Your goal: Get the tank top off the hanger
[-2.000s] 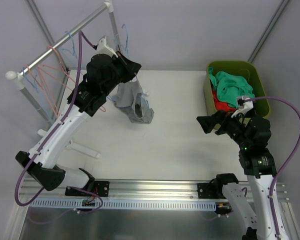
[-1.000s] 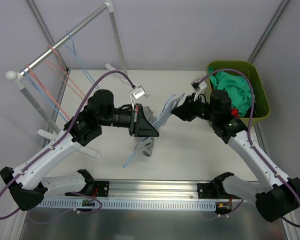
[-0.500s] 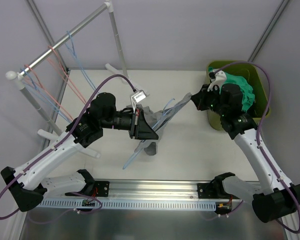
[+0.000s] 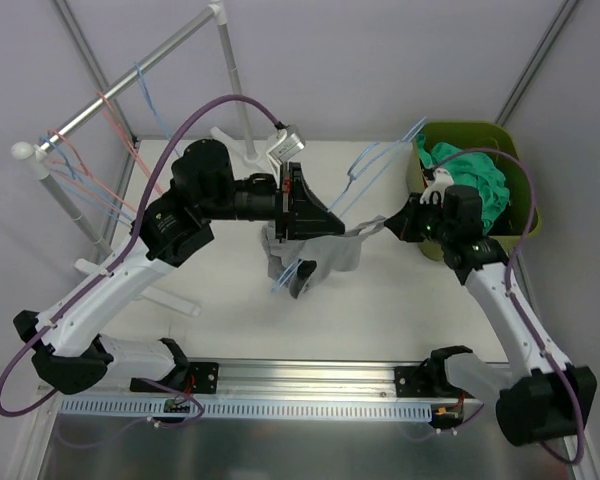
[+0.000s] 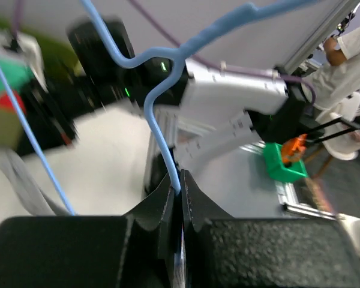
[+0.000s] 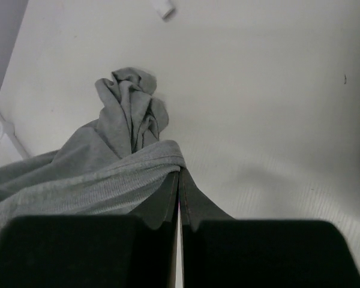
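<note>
Left wrist view shows my left end effector point(image 5: 181, 183) clenched tight on the thin blue wire hanger point(image 5: 156, 129), which sticks up past its tips. Right wrist view shows my right end effector point(image 6: 179, 174) pinched shut on a small fold of the soft grey cotton tank top point(image 6: 108, 180). The rest of the top trails away in front of its tips and bunches up on the white tabletop point(image 6: 276, 90).

From above, the top is stretched between my two end effectors, just under the left one. Some of it looks caught on the hanger there, but I cannot tell which strap.

I think the job right now is to pull the top off. To do it well, I would hold the left end effector very still, so the hanger does not swing. Then I would move the right one slowly away from the left one, along the hanger's arm and toward its free end, so the strap slides off and does not snag. The cloth is stretchy, so it will likely pull long before it slips. I only hold a little fold, so a hard tug could make it pop out.
</note>
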Motion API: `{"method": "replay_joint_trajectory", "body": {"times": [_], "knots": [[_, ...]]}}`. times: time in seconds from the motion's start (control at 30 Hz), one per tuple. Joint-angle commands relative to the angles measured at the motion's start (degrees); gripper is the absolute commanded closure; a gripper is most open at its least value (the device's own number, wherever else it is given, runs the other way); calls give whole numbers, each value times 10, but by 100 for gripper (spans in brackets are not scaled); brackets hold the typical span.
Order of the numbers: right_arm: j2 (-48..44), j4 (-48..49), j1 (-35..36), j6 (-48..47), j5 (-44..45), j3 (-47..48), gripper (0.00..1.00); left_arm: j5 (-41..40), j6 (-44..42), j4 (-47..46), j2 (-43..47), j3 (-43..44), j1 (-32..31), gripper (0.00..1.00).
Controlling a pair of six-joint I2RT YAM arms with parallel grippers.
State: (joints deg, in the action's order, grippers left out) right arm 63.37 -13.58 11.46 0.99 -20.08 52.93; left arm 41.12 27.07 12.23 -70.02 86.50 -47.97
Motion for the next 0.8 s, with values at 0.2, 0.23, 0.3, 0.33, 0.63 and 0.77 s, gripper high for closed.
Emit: {"method": "replay_joint_trajectory", "body": {"times": [0.2, 0.23, 0.3, 0.33, 0.63, 0.77], "knots": [[-216, -65, -7, -3, -36, -15, 100, -203, -423, -416, -106, 74, -64, 100], [-236, -69, -7, 1, -50, -18, 100, -226, -450, -485, -125, 57, -63, 100], [-255, -80, -7, 4, -56, -27, 100, -307, -482, -631, -166, 40, -63, 100], [-268, -81, -6, 10, -61, -31, 100, -331, -480, -622, -177, 57, -63, 100], [-207, -39, 21, 50, -114, -72, 59, -332, -362, -465, -134, 69, -63, 100], [-167, -36, 67, 45, -57, -59, 1, -503, -197, -383, -73, -10, -64, 100]]}}
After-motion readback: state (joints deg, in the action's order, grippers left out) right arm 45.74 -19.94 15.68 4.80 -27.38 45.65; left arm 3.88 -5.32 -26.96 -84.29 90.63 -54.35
